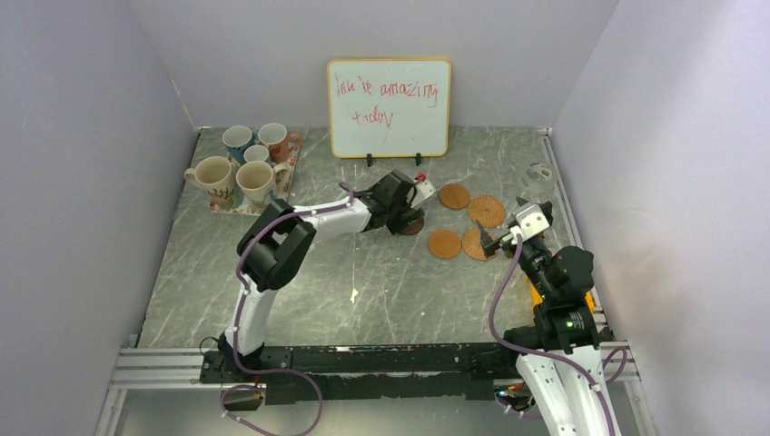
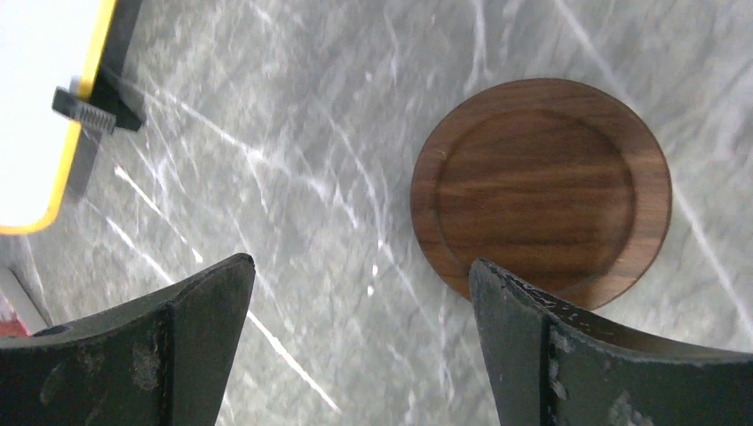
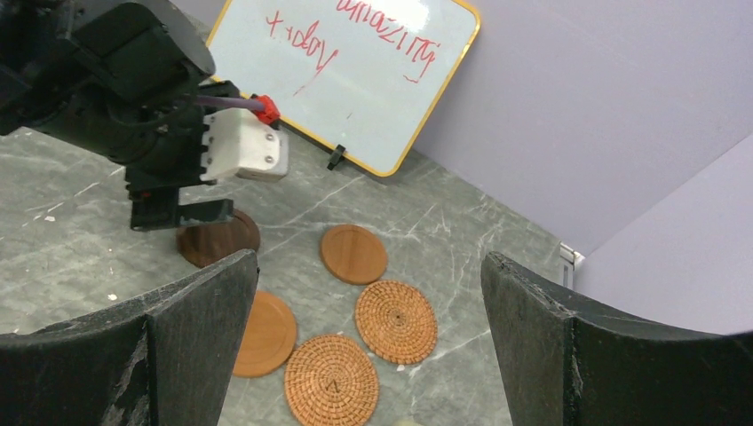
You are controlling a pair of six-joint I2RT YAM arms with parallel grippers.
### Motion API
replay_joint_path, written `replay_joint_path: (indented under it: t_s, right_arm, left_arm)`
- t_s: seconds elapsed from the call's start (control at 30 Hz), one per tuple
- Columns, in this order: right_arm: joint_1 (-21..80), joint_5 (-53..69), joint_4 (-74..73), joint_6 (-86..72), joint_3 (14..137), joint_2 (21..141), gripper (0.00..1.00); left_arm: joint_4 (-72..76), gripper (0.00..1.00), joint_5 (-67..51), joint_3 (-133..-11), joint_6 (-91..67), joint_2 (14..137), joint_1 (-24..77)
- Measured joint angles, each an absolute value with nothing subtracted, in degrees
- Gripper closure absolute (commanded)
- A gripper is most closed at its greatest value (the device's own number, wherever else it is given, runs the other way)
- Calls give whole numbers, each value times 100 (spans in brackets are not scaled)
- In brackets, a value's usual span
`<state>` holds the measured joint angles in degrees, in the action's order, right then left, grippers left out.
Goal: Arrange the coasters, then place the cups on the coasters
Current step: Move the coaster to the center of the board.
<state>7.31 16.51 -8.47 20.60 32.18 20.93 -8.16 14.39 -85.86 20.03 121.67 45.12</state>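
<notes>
Grey marble tabletop (image 1: 363, 291) is holding the coasters (image 1: 487, 211) loosely clustered, unarranged; cups (image 1: 243, 168) are waiting far-left on their tray (image 1: 221, 207). Left gripper (image 2: 360, 271) is hovering open over the dark coaster (image 2: 540, 191); right gripper (image 3: 370, 260) is gaping empty.

A yellow-framed whiteboard (image 1: 389, 107) with red writing stands at the back of the grey marbled bench (image 1: 363, 272). A tray (image 1: 227, 208) lies to the whiteboard's left. A small clear thing (image 1: 540, 175) lies to its right.

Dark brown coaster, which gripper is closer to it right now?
Left. The left gripper is right at the dark coaster, jaws open; the right gripper sits farther right, beyond the tan coasters.
</notes>
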Motion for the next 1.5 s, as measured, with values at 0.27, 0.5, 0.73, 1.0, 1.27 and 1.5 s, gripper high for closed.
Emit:
replay_joint_path:
  t_s: [0.27, 0.5, 0.73, 1.0, 1.27, 1.5]
  right_arm:
    - [805, 1651, -847, 2060, 3218, 2088, 0]
    - [1011, 1647, -845, 2084, 3216, 2088, 0]
    - [1116, 1651, -851, 2106, 3214, 2128, 0]
    - [1205, 1638, -856, 2106, 3214, 2176, 1]
    - [1212, 1636, -864, 2104, 3214, 2171, 1]
    - [1240, 1629, -902, 2104, 3214, 2217, 1]
  left_arm:
    - [-690, 4, 1304, -7266, 2132, 11225, 4320]
    - [-902, 4, 906, -6375, 2270, 10429, 3887]
    - [-1155, 4, 458, -5387, 2418, 9502, 3247]
    - [-1238, 4, 158, -4589, 2609, 8700, 2580]
    - [-1417, 4, 75, -3981, 2989, 7985, 1712]
    - [-1579, 4, -3, -3758, 3404, 7653, 792]
